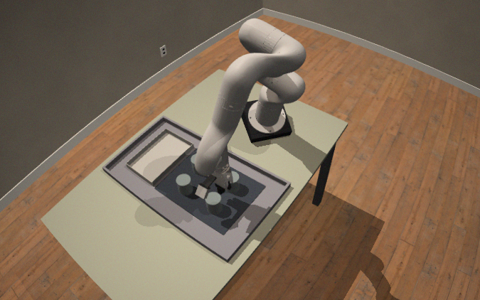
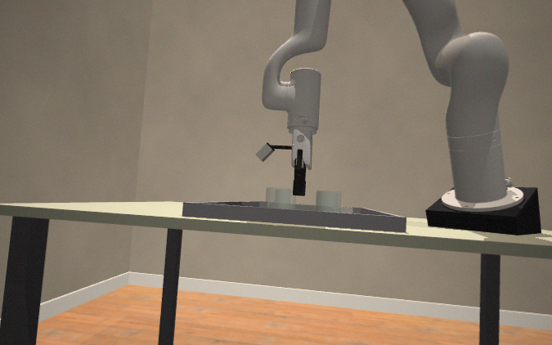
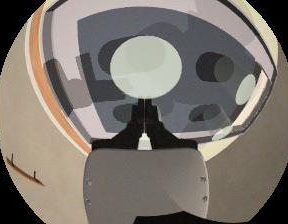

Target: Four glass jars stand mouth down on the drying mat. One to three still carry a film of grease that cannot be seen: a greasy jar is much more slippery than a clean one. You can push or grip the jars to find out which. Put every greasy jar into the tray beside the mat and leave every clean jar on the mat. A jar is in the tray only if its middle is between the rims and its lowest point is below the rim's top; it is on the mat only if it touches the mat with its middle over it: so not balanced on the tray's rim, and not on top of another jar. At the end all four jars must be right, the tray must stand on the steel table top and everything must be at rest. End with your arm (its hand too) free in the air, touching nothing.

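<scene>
The top view looks steeply down on the bench (image 1: 96, 238) (image 2: 97, 210) from above; the exterior faces its side from farther off, near bench height; the wrist view, closest, looks down past the hand (image 1: 223, 188) (image 2: 298, 193) (image 3: 145, 102). All share the bench.

A pale green table top (image 1: 84, 223) (image 2: 97, 208) beneath a grey rimmed surround (image 1: 189, 220) (image 2: 294, 217) and a black base block (image 1: 252, 136) (image 2: 531, 214).
</scene>
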You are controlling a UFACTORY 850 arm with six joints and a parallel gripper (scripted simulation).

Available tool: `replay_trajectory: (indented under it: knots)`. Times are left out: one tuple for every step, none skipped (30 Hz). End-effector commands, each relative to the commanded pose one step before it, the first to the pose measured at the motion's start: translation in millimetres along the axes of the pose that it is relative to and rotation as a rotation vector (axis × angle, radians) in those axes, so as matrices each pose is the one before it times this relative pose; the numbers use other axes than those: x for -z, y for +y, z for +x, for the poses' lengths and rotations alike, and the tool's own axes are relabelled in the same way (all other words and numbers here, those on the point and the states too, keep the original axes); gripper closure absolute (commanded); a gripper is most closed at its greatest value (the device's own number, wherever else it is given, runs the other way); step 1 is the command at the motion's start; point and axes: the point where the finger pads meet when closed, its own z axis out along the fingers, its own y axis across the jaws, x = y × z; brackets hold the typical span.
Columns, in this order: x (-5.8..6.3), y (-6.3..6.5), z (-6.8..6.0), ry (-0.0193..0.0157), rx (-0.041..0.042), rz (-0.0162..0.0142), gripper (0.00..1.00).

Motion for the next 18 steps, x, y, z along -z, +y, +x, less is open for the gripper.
replay_trajectory:
  knots:
    - [0.42,-0.05,1.14,0.00142,0.00023,-0.00001,1.00]
    - [0.00,0.00,0.13,0.00000,0.00000,0.00000,1.00]
    - [0.00,0.00,0.13,0.00000,0.00000,0.00000,1.00]
    - [0.00,0.00,0.13,0.00000,0.00000,0.00000,1.00]
    - [0.00,0.00,0.13,0.00000,0.00000,0.00000,1.00]
    - [0.00,0.00,0.13,0.00000,0.00000,0.00000,1.00]
    - [0.00,0.00,0.13,0.00000,0.00000,0.00000,1.00]
    - [0.00,0.00,0.13,0.00000,0.00000,0.00000,1.00]
    - [0.00,0.00,0.13,0.00000,0.00000,0.00000,1.00]
    - [0.00,0.00,0.13,0.00000,0.00000,0.00000,1.00]
    - [0.00,0.00,0.13,0.00000,0.00000,0.00000,1.00]
    - [0.00,0.00,0.13,0.00000,0.00000,0.00000,1.00]
    - [0.00,0.00,0.13,0.00000,0.00000,0.00000,1.00]
    - [0.00,0.00,0.00,0.00000,0.00000,0.00000,1.00]
    - [0.00,0.00,0.00,0.00000,0.00000,0.00000,1.00]
    - [0.00,0.00,0.13,0.00000,0.00000,0.00000,1.00]
    - [0.00,0.00,0.13,0.00000,0.00000,0.00000,1.00]
    - [0.00,0.00,0.13,0.00000,0.00000,0.00000,1.00]
